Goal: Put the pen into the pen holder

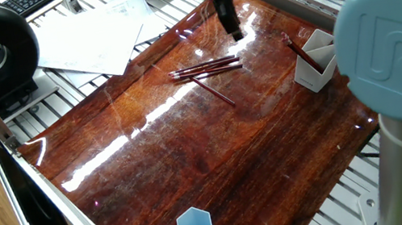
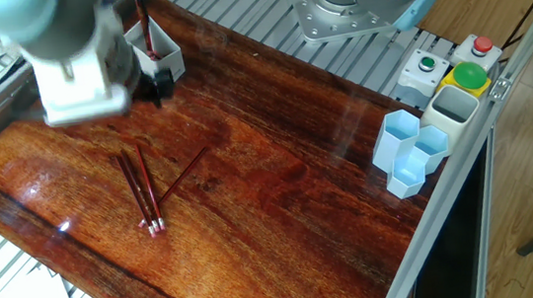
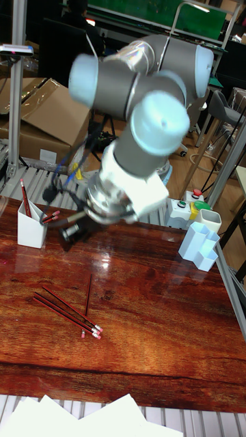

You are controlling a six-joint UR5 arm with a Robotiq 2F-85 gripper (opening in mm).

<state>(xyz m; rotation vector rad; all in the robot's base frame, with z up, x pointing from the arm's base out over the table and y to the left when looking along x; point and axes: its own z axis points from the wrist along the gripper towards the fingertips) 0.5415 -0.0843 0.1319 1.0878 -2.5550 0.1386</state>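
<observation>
the gripper point(image 1: 234, 32) hangs blurred above the wooden table point(image 1: 192, 155), between the loose pens and the pen holder point(image 1: 317, 60); whether its jaws are parted or closed cannot be told, and nothing shows in them; the white pen holder stands near the table's edge with pens leaning inside; four more pens point(image 1: 206, 68) lie flat mid-table, three side by side, one point(image 1: 215, 91) angled off them; light blue hexagonal cups point(image 2: 411, 154) sit at the far side.

Two raised cameras at opposite table corners looking down, a nearer low one facing the arm, all sharing the wooden tabletop point(image 1: 192, 155)
</observation>
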